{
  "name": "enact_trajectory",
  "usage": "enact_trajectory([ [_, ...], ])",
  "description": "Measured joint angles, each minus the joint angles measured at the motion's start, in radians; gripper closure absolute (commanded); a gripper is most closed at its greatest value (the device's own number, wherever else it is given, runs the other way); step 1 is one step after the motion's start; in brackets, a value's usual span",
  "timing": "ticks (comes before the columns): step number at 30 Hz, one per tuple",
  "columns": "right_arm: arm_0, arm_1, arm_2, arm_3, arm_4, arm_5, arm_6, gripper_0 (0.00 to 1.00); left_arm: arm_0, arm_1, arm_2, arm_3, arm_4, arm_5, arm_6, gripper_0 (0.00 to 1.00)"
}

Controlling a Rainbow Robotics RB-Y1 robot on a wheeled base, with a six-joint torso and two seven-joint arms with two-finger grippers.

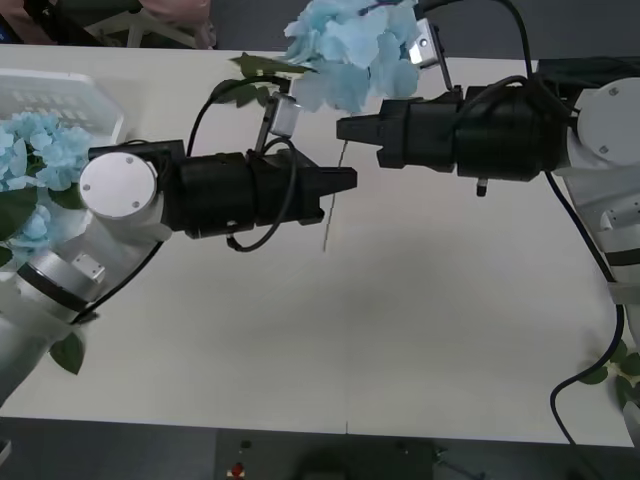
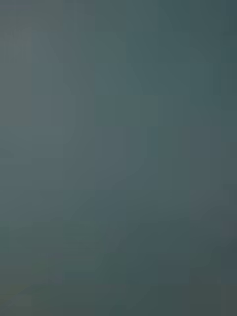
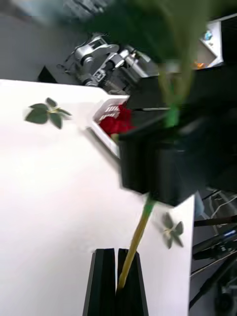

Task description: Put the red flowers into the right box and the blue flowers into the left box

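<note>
Two grippers meet over the middle of the white counter [image 1: 400, 330], facing each other with a blue flower between them. The left gripper [image 1: 350, 181] reaches in from the left, its black fingers [image 3: 129, 284] closed on the thin stem of the blue flower [image 1: 350, 50]; the left wrist view shows the yellowish-green stem pinched between the finger pads and running up from them. The right gripper [image 1: 342, 129] comes in from the right at a slightly higher line, its tip just beside the left one. The left wrist view shows a dark blocky body around the same stem farther up, but I cannot tell whether the right gripper's fingers are open or closed. The pale-blue head of the flower hangs above both grippers, near the far edge of the counter, with green leaves [image 1: 255, 70] spread to its left.

More blue flowers [image 1: 35, 160] lie in the left box [image 1: 60, 95], a white basket with slotted walls at the far left of the counter. In the left wrist view the right box [image 3: 106, 126] sits at the counter's edge with the red flowers [image 3: 118, 121] inside it. Several loose leaf sprigs rest on the counter: one [image 3: 45, 112] well apart from the box, another [image 3: 170, 231] near the counter's edge. The right wrist view is a plain blur.
</note>
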Motion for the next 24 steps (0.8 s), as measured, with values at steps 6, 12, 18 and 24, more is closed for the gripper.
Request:
enact_trajectory([
  [6, 0.0, 0.0, 0.0, 0.0, 0.001, 0.0, 0.0, 0.15, -0.003, 0.2, -0.011, 0.0, 0.038, 0.0, 0.0, 1.0],
  [12, 0.0, 0.0, 0.0, 0.0, 0.001, 0.0, 0.0, 0.12, -0.003, 0.469, -0.062, 0.0, 0.19, 0.034, 0.0, 1.0],
  [18, 0.0, -0.014, 0.0, 0.0, -0.005, 0.022, 0.005, 0.12, 0.01, 0.73, -0.054, 0.015, 0.247, 0.075, 0.0, 1.0],
  [24, 0.0, -0.094, 0.001, 0.0, -0.084, 0.078, 0.175, 0.12, 0.058, 0.797, 0.029, 0.195, 0.119, 0.075, -0.149, 1.0],
])
